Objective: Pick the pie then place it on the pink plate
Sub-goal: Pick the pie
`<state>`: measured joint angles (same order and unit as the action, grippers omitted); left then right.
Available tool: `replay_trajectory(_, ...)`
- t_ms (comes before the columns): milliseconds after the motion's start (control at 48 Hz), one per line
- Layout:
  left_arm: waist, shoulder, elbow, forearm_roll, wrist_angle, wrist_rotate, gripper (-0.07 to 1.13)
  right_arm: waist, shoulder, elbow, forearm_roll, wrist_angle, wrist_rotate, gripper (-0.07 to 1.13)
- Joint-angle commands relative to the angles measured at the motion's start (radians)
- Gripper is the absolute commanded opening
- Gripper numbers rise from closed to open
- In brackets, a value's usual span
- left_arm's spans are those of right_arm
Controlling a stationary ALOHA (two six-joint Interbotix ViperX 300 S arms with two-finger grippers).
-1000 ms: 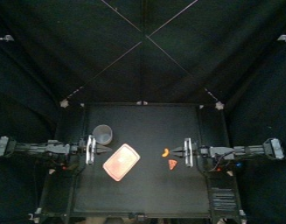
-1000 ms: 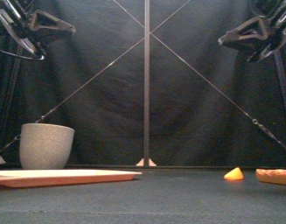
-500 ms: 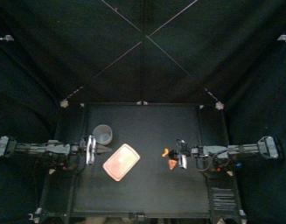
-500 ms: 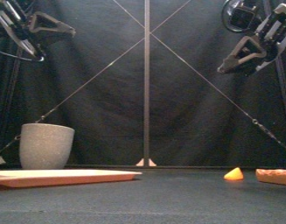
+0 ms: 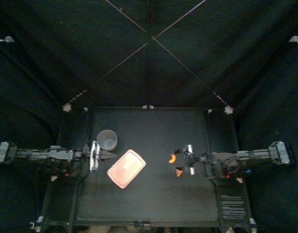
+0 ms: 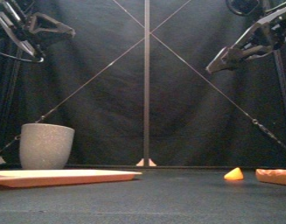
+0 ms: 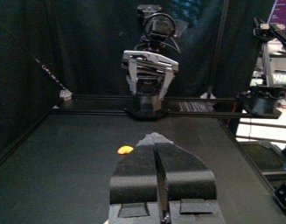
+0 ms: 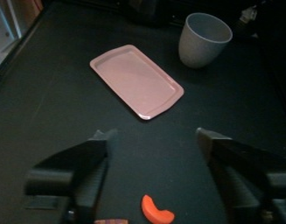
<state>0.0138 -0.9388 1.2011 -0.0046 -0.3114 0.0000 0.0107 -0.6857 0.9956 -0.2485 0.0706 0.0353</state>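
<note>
The pie [image 5: 179,170] is a small reddish-brown piece at the table's right, seen low at the edge in the front view [image 6: 275,176] and just below my open right jaws in the right wrist view [image 8: 110,220]. My right gripper [image 5: 188,156] hangs open above it, well off the table [image 6: 216,65], [image 8: 153,144]. The pink plate [image 5: 126,167] lies left of the middle [image 6: 63,178], [image 8: 136,80]. My left gripper [image 5: 89,159] rests shut, high at the left [image 6: 70,28], [image 7: 156,149].
A small orange curved toy [image 5: 176,158] lies just behind the pie [image 6: 233,174], [image 8: 156,208], [image 7: 126,150]. A tall grey speckled cup [image 5: 106,138] stands behind the plate at the back left [image 6: 47,145], [image 8: 205,39].
My right gripper has moved left, out over the pie and the orange toy, and tilted downward. The left arm and the things on the table have not moved.
</note>
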Motion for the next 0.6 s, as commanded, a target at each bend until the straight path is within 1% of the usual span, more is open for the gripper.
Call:
replay_trajectory(21,0.005,0.006,-0.021,0.0,-0.012,0.0,-0.02,-0.005,0.034,-0.006,0.008,-0.069,0.003,1.07)
replay_trajectory(83,0.008,0.005,-0.021,0.0,-0.012,0.0,-0.02,-0.006,0.055,-0.012,0.038,-0.06,0.008,1.06)
replay_trajectory(167,0.008,0.006,-0.021,0.0,-0.015,0.0,-0.02,-0.011,0.078,-0.021,0.126,0.002,0.018,1.06)
replay_trajectory(271,0.008,0.006,-0.02,-0.002,-0.015,-0.002,-0.02,-0.034,0.095,-0.037,0.284,0.17,0.034,1.06)
replay_trajectory(333,0.008,0.005,-0.018,0.0,-0.015,-0.002,-0.02,-0.049,0.097,-0.043,0.347,0.268,0.041,1.06)
replay_trajectory(479,0.014,0.006,-0.017,0.0,-0.015,0.003,-0.02,-0.069,0.095,-0.046,0.417,0.445,0.078,1.06)
replay_trajectory(604,0.025,0.005,-0.014,-0.002,-0.017,0.003,-0.02,-0.081,0.101,-0.048,0.46,0.543,0.164,1.06)
